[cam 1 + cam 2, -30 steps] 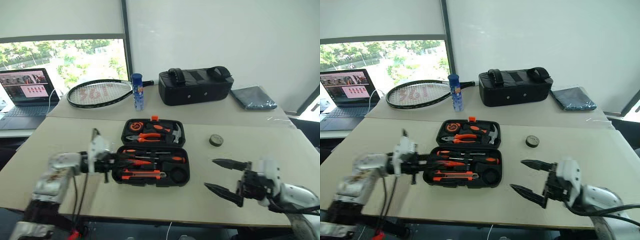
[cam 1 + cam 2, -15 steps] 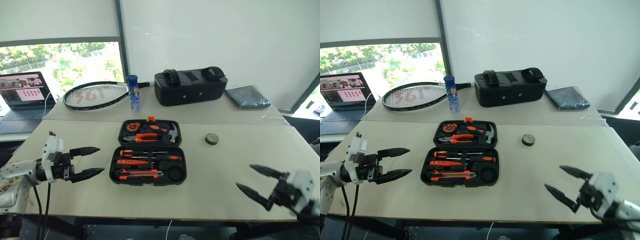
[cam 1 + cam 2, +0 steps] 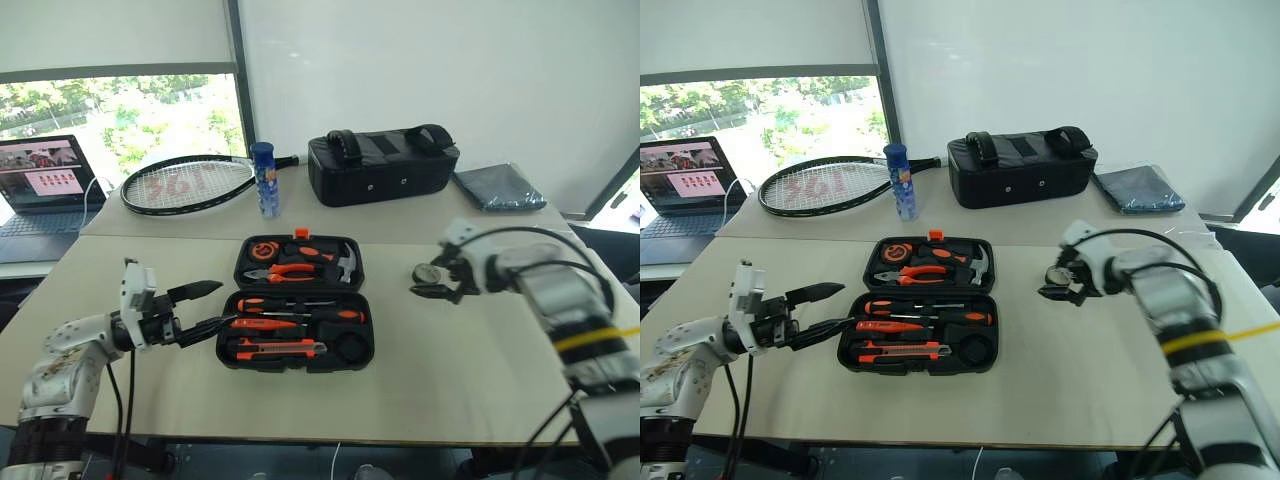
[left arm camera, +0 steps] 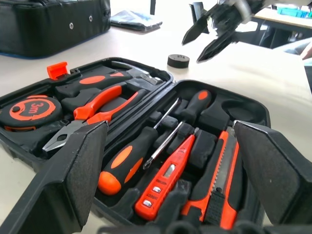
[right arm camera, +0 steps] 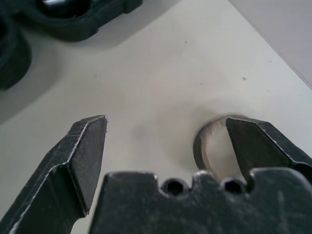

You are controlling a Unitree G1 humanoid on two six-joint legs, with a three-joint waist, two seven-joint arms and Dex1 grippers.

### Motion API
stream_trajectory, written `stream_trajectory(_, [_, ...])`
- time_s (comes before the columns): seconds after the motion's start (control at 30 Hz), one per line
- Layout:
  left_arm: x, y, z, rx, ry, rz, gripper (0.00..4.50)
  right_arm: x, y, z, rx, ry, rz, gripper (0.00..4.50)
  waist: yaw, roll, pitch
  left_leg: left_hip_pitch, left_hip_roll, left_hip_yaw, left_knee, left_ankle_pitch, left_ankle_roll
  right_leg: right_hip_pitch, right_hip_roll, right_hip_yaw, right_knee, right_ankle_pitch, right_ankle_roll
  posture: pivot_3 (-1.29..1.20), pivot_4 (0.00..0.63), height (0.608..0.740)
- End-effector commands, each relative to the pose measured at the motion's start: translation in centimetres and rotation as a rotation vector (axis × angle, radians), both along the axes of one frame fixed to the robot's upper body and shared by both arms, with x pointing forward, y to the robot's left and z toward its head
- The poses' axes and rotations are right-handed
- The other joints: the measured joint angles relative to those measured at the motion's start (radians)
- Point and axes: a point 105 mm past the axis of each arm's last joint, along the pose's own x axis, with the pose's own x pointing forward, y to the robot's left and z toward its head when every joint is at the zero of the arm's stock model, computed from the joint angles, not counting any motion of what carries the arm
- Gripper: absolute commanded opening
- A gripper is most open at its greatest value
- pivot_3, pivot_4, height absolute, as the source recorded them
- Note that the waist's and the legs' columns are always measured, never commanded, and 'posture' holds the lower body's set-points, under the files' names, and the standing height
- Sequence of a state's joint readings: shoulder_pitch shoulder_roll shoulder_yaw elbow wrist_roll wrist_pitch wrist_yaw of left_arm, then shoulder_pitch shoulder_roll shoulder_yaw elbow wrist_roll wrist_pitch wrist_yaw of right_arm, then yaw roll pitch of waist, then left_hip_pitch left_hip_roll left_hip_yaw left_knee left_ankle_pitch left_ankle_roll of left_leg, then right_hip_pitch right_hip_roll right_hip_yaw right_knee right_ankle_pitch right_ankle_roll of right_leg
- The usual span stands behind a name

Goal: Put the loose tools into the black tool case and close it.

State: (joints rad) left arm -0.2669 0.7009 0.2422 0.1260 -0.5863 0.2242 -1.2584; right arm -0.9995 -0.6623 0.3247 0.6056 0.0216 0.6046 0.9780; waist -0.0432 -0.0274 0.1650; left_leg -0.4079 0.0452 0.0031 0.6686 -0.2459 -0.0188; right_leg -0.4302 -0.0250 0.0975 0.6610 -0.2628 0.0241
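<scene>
The left hand [image 3: 205,308] hung wide open beside the black tool case [image 3: 300,300] — lid back on the counter [image 3: 450,360], screwdrivers [image 4: 146,151] slotted, tape measure [image 4: 29,109] marked "3m". Farther off, the right hand [image 3: 432,278] stood wide open at the tape roll [image 4: 178,60].

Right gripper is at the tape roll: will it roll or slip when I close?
The tape roll lies flat, so rolling seems unlikely. One finger covers its edge off-centre, so the open right gripper may nudge it sideways. It looks small, probably light.
</scene>
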Motion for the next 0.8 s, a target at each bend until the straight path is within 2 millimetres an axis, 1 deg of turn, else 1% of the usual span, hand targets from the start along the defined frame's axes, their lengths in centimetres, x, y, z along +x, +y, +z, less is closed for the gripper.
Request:
stream_trajectory(0.03, [-0.1, 0.0, 0.8, 0.001, -0.04, 0.014, 4.4, 1.3, -1.3, 0.4, -0.052, 0.024, -0.093, 4.5, 0.005, 0.0, 0.0, -0.001, 0.0, -0.001, 0.0, 0.0, 0.0, -0.001, -0.001, -0.001, 0.0, 0.0, 0.0, 0.0, 0.15, 0.74])
stream_trajectory(0.17, [-0.6, -0.1, 0.8, -0.003, -0.045, 0.02, 4.4, 2.1, -1.0, 0.6, -0.08, 0.047, -0.133, 4.5, 0.001, 0.0, 0.0, -0.005, -0.001, 0.0, 0.0, 0.0, 0.0, -0.004, -0.003, -0.001, 0.002, 0.0, 0.001, 0.0, 0.15, 0.74])
stream_trajectory(0.27, [-0.7, 0.1, 0.9, -0.002, -0.052, 0.036, 4.4, 2.3, -0.7, 1.7, -0.032, 0.034, -0.118, 4.5, 0.002, 0.0, 0.0, -0.006, -0.002, 0.0, 0.0, 0.0, 0.0, -0.005, -0.003, -0.002, 0.002, 0.0, 0.001, 0.0, 0.15, 0.74])
stream_trajectory(0.37, [-1.0, 0.5, 0.8, 0.001, -0.053, 0.05, 4.4, 2.1, -0.3, 3.1, 0.016, 0.028, -0.097, 4.5, -0.001, 0.0, 0.0, -0.006, -0.002, 0.0, 0.0, 0.0, 0.0, -0.006, -0.003, -0.001, 0.002, 0.0, 0.001, 0.0, 0.15, 0.74])
stream_trajectory(0.47, [-1.0, 0.7, 0.7, 0.003, -0.054, 0.059, 4.4, 1.6, -0.4, 3.5, 0.029, 0.049, -0.081, 4.5, -0.002, 0.0, 0.0, -0.006, -0.002, 0.0, 0.0, 0.0, -0.001, -0.007, -0.003, -0.001, 0.003, 0.001, 0.0, 0.0, 0.15, 0.74])
stream_trajectory(0.57, [-1.0, 0.6, 0.8, 0.003, -0.056, 0.05, 4.4, 1.2, -0.9, 3.2, 0.001, 0.071, -0.088, 4.5, -0.003, 0.001, 0.0, -0.005, -0.001, 0.0, 0.001, 0.001, -0.001, -0.007, -0.002, -0.001, 0.004, 0.001, 0.0, 0.0, 0.15, 0.74])
stream_trajectory(0.63, [-1.1, 0.4, 0.8, 0.0, -0.06, 0.031, 4.4, 1.1, -1.6, 2.3, -0.027, 0.091, -0.106, 4.5, -0.003, 0.001, 0.0, -0.005, -0.001, 0.0, 0.001, 0.001, -0.001, -0.007, -0.002, -0.001, 0.004, 0.001, 0.0, 0.0, 0.15, 0.74])
stream_trajectory(0.8, [-1.5, -0.5, 1.0, 0.006, -0.068, -0.039, 4.4, 1.0, -2.0, 0.5, -0.035, 0.139, -0.135, 4.5, -0.003, 0.001, 0.0, -0.005, -0.001, 0.0, 0.001, 0.001, -0.001, -0.006, -0.002, -0.001, 0.004, 0.001, 0.0, 0.0, 0.15, 0.74])
